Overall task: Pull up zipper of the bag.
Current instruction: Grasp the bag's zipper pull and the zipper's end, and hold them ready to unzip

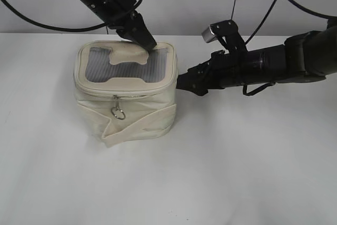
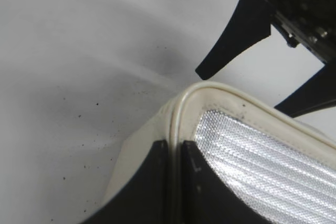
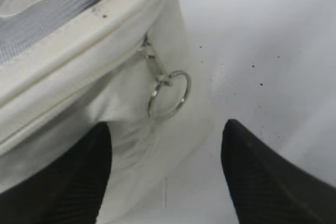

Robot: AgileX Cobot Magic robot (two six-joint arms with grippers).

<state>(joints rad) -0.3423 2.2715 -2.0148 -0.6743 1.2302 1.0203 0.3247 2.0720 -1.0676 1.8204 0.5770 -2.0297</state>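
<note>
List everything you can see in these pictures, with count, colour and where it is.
bag: one, cream with grey lid, left of centre on the table.
zipper: one cream track round the lid rim.
ring pulls: two seen, silver; one on the front, one on the side by the right gripper.
strap: one, cream, across the front.
table: one, white.
left gripper: black, jaws pinching the lid's rim.
right gripper: black, jaws open beside the ring pull.
</note>
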